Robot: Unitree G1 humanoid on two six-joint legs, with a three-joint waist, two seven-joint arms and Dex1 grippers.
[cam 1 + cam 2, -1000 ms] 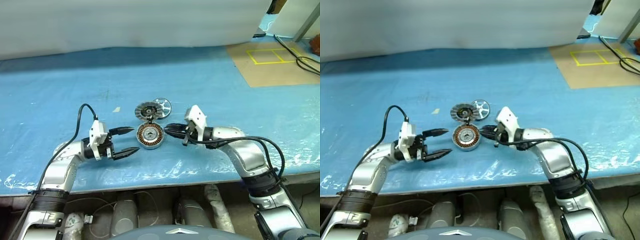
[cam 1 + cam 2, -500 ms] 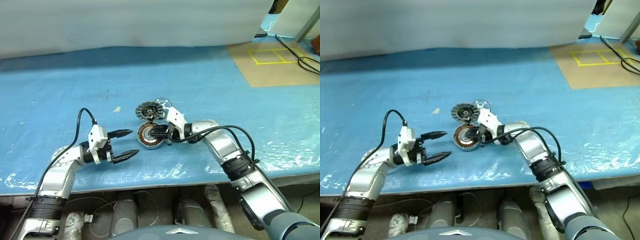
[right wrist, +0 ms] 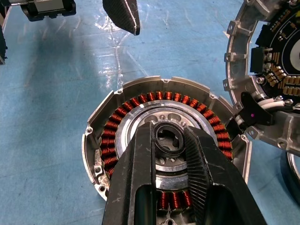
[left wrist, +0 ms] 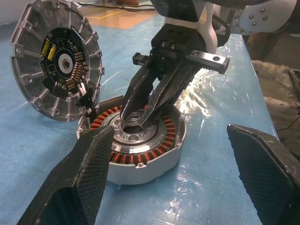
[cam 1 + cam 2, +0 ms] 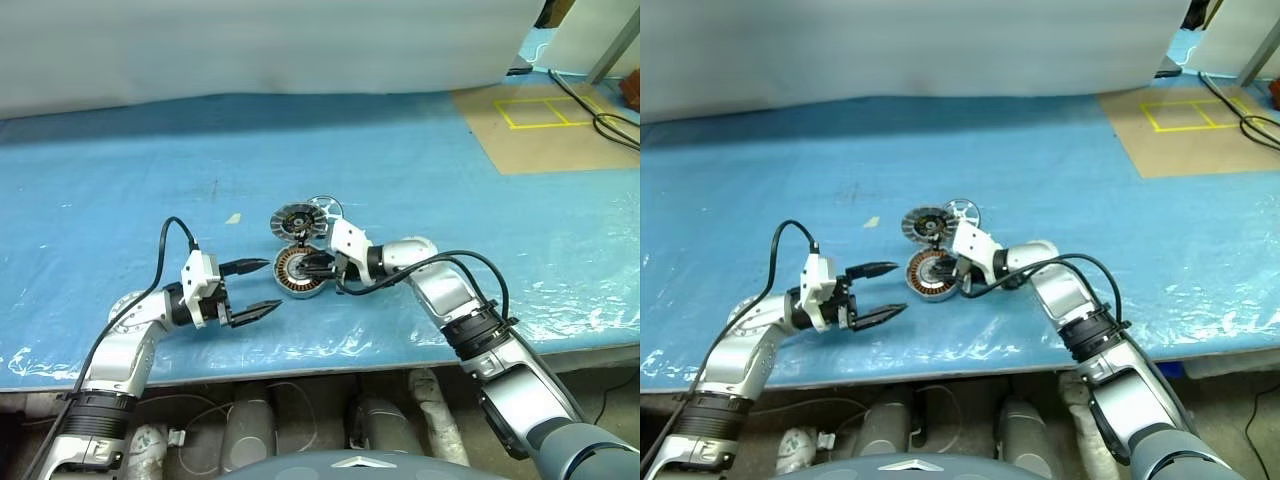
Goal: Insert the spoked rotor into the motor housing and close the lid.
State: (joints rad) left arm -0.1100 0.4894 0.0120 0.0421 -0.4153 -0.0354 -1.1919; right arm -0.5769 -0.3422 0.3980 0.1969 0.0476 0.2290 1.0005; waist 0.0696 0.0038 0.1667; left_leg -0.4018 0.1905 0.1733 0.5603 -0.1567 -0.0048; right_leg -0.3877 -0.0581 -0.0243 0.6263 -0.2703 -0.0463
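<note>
Honestly, from my head view my left gripper [image 5: 262, 287] gapes wide beside the motor housing [image 5: 299, 271] near the table's front edge [image 5: 330, 352], and in my right wrist view my right gripper [image 3: 172, 140] pinches narrowly on a small dark ring over the housing's hub, which may tip while the spoked rotor [image 5: 325, 209] waits behind the lid [image 5: 293, 219].

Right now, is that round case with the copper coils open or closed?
Open. The motor housing shows its ring of copper coils uncovered, and the lid stands tilted up beside it, its inner face exposed.
</note>
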